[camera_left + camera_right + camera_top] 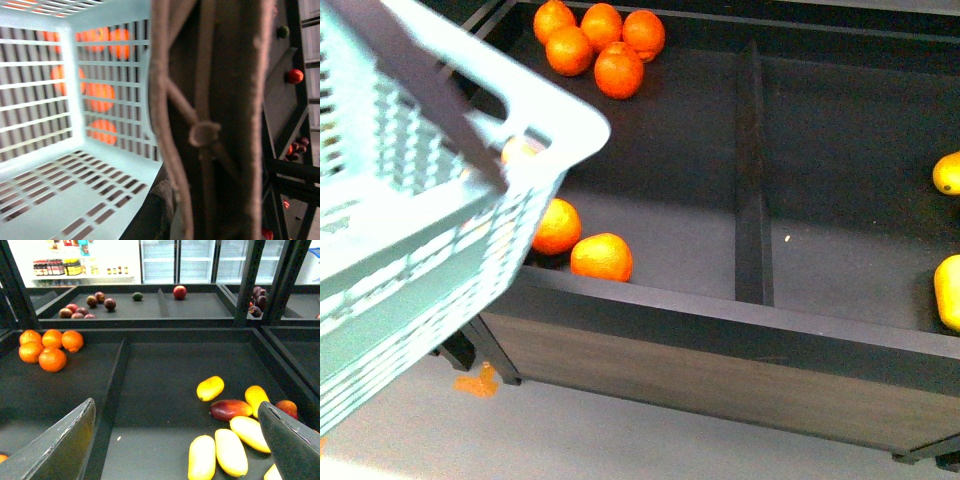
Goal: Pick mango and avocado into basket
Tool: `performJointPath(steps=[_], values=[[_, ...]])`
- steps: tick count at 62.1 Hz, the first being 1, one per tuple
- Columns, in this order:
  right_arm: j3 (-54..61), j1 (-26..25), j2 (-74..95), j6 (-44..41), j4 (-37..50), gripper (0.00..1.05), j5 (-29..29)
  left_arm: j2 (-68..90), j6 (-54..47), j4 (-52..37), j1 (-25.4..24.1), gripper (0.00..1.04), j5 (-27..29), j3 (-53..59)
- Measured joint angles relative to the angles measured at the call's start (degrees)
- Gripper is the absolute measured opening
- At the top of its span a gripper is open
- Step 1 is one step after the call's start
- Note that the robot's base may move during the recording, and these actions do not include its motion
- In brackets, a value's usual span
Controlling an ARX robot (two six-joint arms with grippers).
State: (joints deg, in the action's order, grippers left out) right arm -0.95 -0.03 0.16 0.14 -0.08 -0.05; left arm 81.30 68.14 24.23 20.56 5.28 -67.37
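Note:
The light turquoise basket (410,230) hangs tilted at the left, over the left corner of the black fruit bin. My left gripper is shut on its brown handle (215,125), which fills the left wrist view and hides the fingers. Several yellow mangoes (230,451) lie in the bin's right compartment, two of them at the front view's right edge (948,172). My right gripper (176,404) hovers open above that compartment, and the nearest mangoes lie below, between its fingers. A small dark green avocado (137,296) sits in the far tray.
Oranges lie in the left compartment, at the back (600,50) and by the front wall (601,257). A black divider (752,180) splits the bin. A dark red mango (230,410) lies among the yellow ones. Dark fruits (82,307) and a red one (179,291) sit in the far tray.

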Motion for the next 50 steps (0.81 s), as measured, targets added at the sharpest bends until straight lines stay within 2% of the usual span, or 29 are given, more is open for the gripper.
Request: performJointPath(steps=[12, 21, 33, 50], values=[[0.0, 0.0, 0.0, 0.02, 0.0, 0.96, 0.02, 8.2, -3.43, -1.55, 10.01, 0.04, -2.38, -8.09], [0.0, 0.0, 0.0, 0.0, 0.0, 0.96, 0.02, 8.72, -5.4, -3.02, 13.53, 0.04, -3.63, -8.0], [0.0, 0.0, 0.0, 0.02, 0.0, 0.96, 0.02, 8.7, -6.38, -3.58, 14.82, 0.04, -4.87, -7.98], [0.0, 0.0, 0.0, 0.02, 0.0, 0.96, 0.0, 8.7, -6.93, -3.58, 14.58, 0.04, -3.43, -7.78]])
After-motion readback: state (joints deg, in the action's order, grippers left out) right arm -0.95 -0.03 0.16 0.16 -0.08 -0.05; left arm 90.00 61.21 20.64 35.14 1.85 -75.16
